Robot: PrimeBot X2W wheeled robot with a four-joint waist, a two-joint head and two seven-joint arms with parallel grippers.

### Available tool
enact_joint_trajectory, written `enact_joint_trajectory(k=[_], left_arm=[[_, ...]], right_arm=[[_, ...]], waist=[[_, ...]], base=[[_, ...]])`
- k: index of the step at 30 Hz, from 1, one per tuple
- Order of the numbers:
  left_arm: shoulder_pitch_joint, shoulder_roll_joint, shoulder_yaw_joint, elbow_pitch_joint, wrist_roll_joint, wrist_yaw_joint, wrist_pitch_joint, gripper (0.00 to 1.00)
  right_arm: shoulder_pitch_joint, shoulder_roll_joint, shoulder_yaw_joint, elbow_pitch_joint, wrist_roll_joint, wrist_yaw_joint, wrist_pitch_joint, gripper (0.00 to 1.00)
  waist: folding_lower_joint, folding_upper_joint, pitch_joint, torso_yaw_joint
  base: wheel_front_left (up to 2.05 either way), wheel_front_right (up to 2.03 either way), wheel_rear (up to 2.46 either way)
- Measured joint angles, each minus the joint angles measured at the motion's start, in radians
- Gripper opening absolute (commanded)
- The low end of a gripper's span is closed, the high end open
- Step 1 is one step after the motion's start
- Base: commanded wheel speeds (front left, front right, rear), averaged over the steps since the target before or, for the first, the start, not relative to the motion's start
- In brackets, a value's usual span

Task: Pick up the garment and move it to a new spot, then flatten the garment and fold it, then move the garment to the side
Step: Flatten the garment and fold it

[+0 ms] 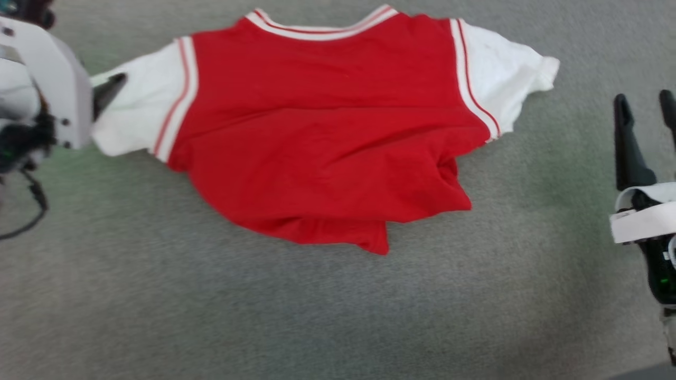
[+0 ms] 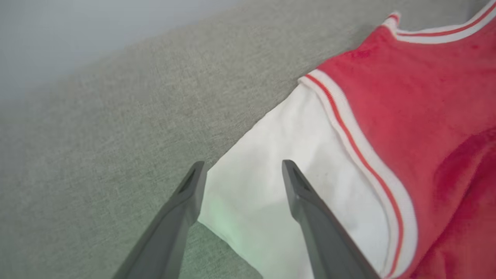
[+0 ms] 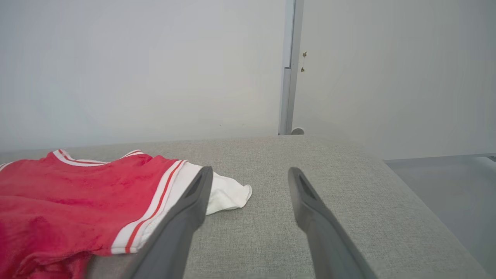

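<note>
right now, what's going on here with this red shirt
A two-armed robot is working on the garment, a red jersey with white sleeves, spread on a grey fabric surface. The left tool is open, poised at the end of one white sleeve. The right tool is open too, beside the other sleeve and clear of it. The lower hem is rumpled, so it is not yet flat or folded.

Soft, even light fills the scene, leaving only faint shadows beneath the garment (image 1: 317, 132) on the grey worktop (image 1: 317, 316). The head view is slightly blurred and grainy. In the left wrist view a pale green glow tints the white sleeve (image 2: 271, 174), and the near fingers (image 2: 316, 221) look soft.
</note>
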State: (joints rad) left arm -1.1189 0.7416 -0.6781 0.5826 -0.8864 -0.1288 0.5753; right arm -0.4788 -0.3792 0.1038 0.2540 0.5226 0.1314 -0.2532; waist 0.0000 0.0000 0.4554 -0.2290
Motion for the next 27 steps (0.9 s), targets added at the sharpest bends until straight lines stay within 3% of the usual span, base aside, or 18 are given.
enact_joint_trajectory(k=[3,9,11,13,16,17,20,21,23,27], left_arm=[[-0.044,0.036,-0.031,0.027,-0.046,0.000,0.080,1.00],[-0.116,0.087,-0.083,0.047,-0.081,0.000,0.133,1.00],[-0.131,0.092,-0.084,0.045,-0.134,0.001,0.177,0.85],[-0.141,0.099,-0.083,0.040,-0.179,0.002,0.201,0.64],[-0.159,0.098,-0.096,0.031,-0.229,0.003,0.256,0.61],[-0.159,0.099,-0.104,0.016,-0.239,0.003,0.271,0.50],[-0.158,0.097,-0.122,-0.018,-0.275,0.003,0.299,0.36],[-0.157,0.096,-0.129,-0.032,-0.285,0.003,0.302,0.36],[-0.158,0.095,-0.142,-0.053,-0.291,0.003,0.300,0.00],[-0.174,0.089,-0.165,-0.075,-0.294,0.002,0.278,0.00]], right_arm=[[0.002,0.024,-0.001,-0.032,-0.013,0.000,0.016,1.00],[0.019,0.041,-0.005,-0.064,-0.026,0.000,0.034,1.00],[0.019,0.040,-0.016,-0.072,-0.028,0.000,0.039,1.00],[0.018,0.034,-0.022,-0.082,-0.032,0.000,0.050,1.00],[0.002,0.017,-0.020,-0.097,-0.041,0.000,0.074,1.00],[-0.010,0.010,-0.017,-0.102,-0.042,0.000,0.083,1.00],[-0.056,-0.008,0.008,-0.118,-0.052,0.000,0.112,1.00],[-0.073,-0.013,0.025,-0.120,-0.057,0.000,0.122,1.00],[-0.115,-0.026,0.068,-0.122,-0.059,0.000,0.151,1.00],[-0.241,-0.074,0.196,-0.095,-0.029,0.000,0.248,1.00]], waist=[[0.0000,0.0000,0.036,-0.035],[0.0000,0.0000,0.098,-0.091],[0.0000,0.0000,0.113,-0.102],[0.0000,0.0000,0.125,-0.106],[0.0000,0.0000,0.129,-0.099],[0.0000,0.0000,0.128,-0.095],[0.0000,0.0000,0.125,-0.079],[0.0000,0.0000,0.126,-0.074],[0.0000,0.0000,0.130,-0.066],[0.0000,0.0000,0.144,-0.052]], base=[[0.00,0.00,0.00],[0.00,0.00,0.00],[0.00,0.00,0.00],[0.00,0.00,0.00],[0.00,0.00,0.00],[0.00,0.00,0.00],[0.00,0.00,0.00],[0.00,0.00,0.00],[0.00,0.00,0.00],[0.00,0.00,0.00]])
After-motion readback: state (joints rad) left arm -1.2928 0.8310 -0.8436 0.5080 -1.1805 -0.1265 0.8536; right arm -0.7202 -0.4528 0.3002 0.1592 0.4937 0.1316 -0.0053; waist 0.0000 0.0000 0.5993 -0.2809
